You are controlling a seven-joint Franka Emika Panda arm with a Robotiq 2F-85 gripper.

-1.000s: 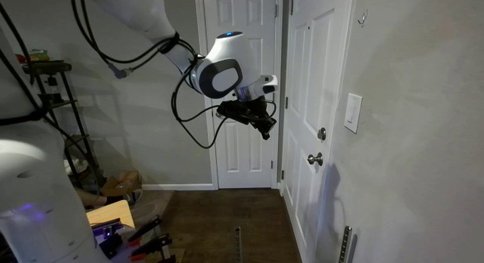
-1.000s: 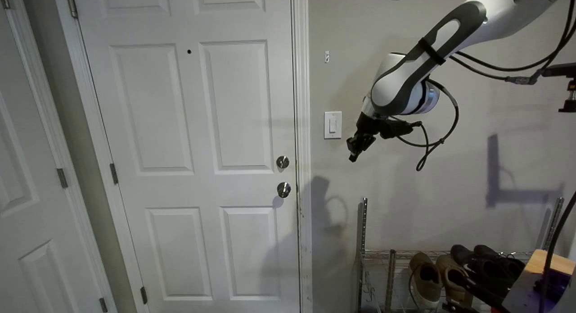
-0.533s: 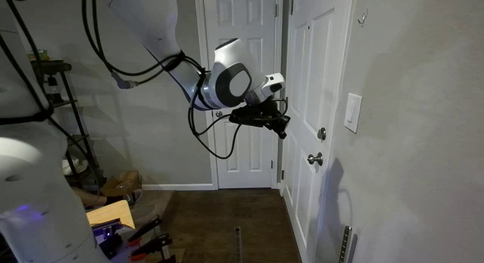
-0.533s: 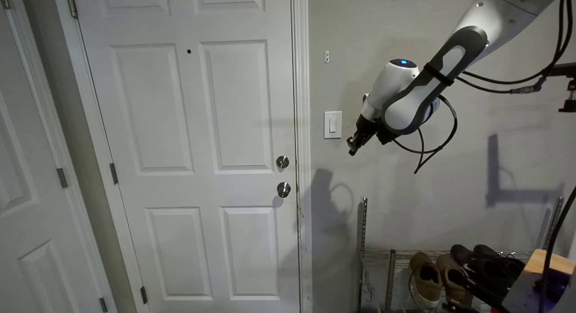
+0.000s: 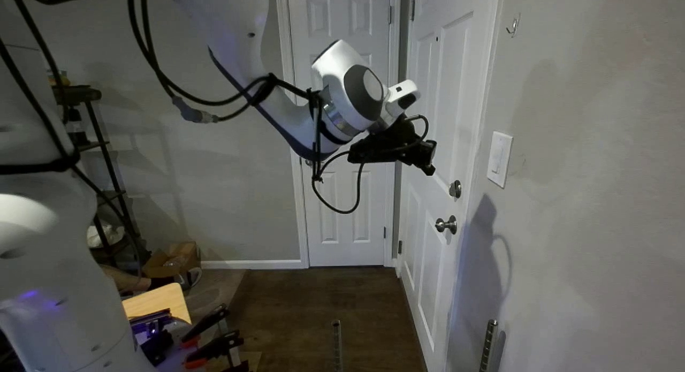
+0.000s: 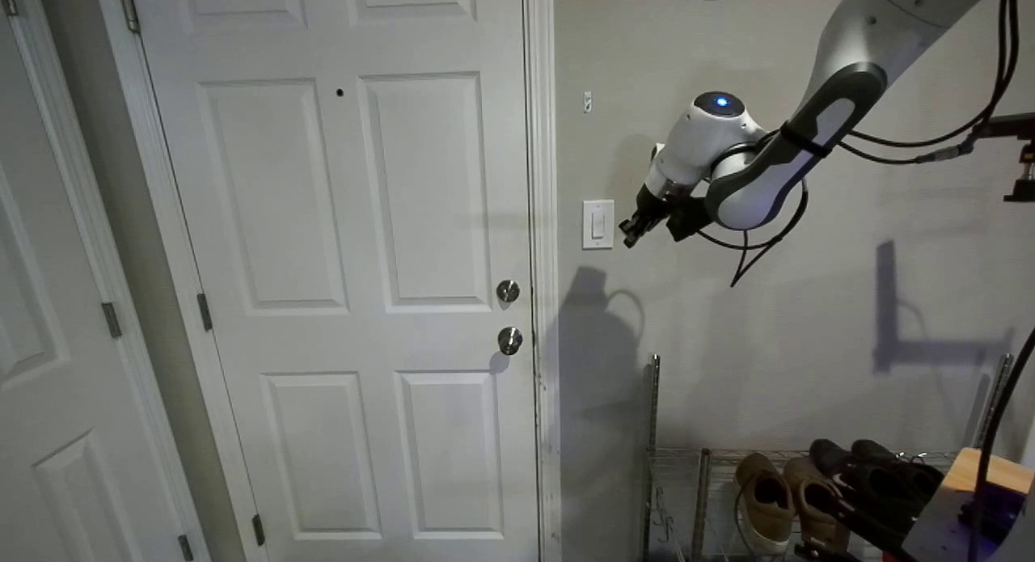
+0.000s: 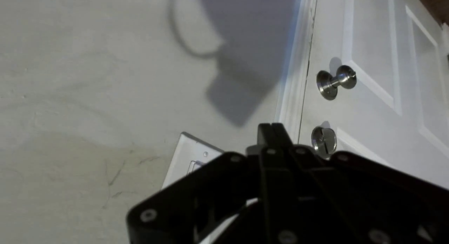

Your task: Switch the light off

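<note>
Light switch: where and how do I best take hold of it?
Better pressed than pinched: its upright paddle looks nearly flush with the plate. I'd likely push it with the closed tool, coming straight at the wall from the room side. Which half is off isn't clear.

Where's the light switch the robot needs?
In an exterior view, the light switch is on the wall, with the door frame to its left and the gripper just to its right, higher than the round door knob.
</note>
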